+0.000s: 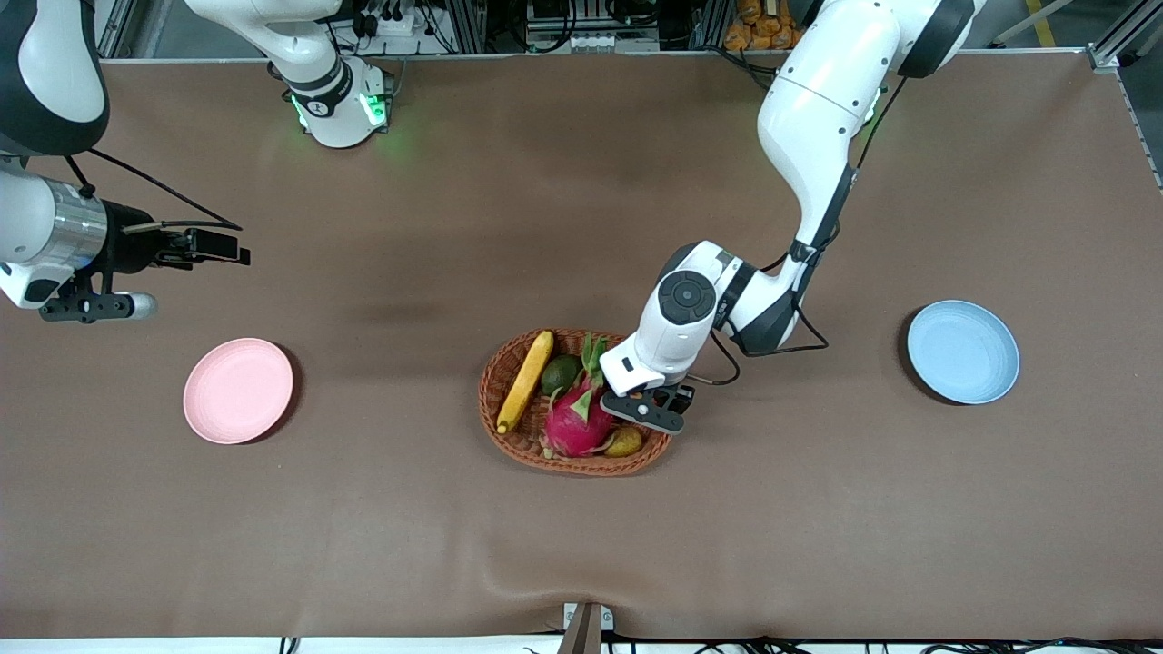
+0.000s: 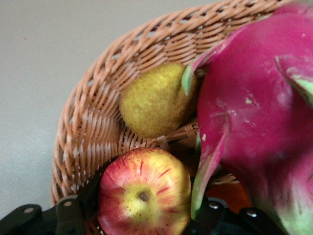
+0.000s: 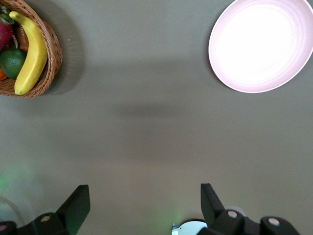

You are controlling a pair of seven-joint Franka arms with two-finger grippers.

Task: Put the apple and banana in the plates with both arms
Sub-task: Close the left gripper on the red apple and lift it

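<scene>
The apple (image 2: pixel 144 196), red with a yellow middle, sits in the wicker basket (image 1: pixel 563 465) with my left gripper (image 2: pixel 145 208) shut on it, one dark finger (image 2: pixel 90 196) on each side. In the front view my left gripper (image 1: pixel 647 409) hides the apple, at the basket's end toward the left arm. The yellow banana (image 1: pixel 526 380) lies along the basket's other end. My right gripper (image 1: pixel 225 247) hangs open and holds nothing, over bare table between the right arm's base and the pink plate (image 1: pixel 238 391). The blue plate (image 1: pixel 963 351) lies toward the left arm's end.
The basket also holds a magenta dragon fruit (image 1: pixel 577 422) pressed against the apple, a yellow-green fruit (image 1: pixel 624 442) and a dark green fruit (image 1: pixel 561 372). In the right wrist view the pink plate (image 3: pixel 261 44) and the banana (image 3: pixel 30 54) show.
</scene>
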